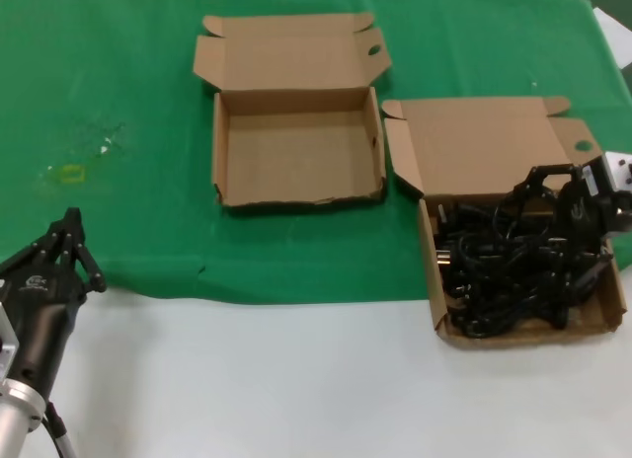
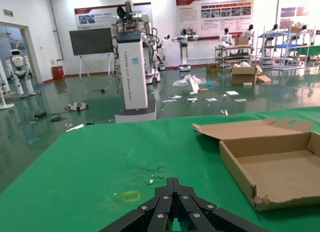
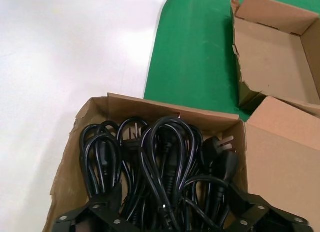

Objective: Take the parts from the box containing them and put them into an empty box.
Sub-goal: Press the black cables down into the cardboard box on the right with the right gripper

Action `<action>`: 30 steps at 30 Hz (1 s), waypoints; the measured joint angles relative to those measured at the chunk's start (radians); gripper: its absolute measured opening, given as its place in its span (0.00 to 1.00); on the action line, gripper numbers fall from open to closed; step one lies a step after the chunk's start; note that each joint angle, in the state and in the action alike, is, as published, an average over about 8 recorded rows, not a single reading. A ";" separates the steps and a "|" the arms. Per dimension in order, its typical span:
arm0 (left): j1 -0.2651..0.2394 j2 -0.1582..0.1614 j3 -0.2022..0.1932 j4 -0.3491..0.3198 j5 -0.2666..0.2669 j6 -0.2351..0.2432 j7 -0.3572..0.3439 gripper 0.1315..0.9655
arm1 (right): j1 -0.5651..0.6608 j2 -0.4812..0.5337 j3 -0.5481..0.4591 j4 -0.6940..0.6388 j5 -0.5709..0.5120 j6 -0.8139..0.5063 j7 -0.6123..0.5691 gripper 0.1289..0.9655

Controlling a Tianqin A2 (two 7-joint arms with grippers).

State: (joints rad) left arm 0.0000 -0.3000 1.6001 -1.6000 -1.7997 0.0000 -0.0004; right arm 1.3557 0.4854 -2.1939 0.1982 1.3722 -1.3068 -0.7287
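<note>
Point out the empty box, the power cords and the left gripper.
empty box (image 1: pixel 296 147), head view, bare floor of the carton.
power cords (image 1: pixel 504 270), head view, middle of the tangle.
left gripper (image 1: pixel 71 236), head view, between its fingertips.

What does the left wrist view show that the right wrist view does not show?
Only the left wrist view shows the hall behind the table, a white robot pedestal, and the left hand low over the green cloth. Only the right wrist view shows the power cords in their box, with the right hand over them. Both show the empty box.
</note>
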 joint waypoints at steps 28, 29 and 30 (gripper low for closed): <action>0.000 0.000 0.000 0.000 0.000 0.000 0.000 0.01 | -0.135 0.112 0.020 0.315 -0.014 -0.011 0.186 0.25; 0.000 0.000 0.000 0.000 0.000 0.000 0.000 0.01 | -0.136 0.114 0.021 0.320 -0.014 -0.010 0.190 0.24; 0.000 0.000 0.000 0.000 0.000 0.000 0.000 0.01 | -0.137 0.115 0.022 0.326 -0.014 -0.010 0.194 0.22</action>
State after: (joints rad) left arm 0.0000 -0.3000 1.6001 -1.6000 -1.7997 0.0000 -0.0004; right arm 1.2186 0.6002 -2.1721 0.5247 1.3584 -1.3172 -0.5346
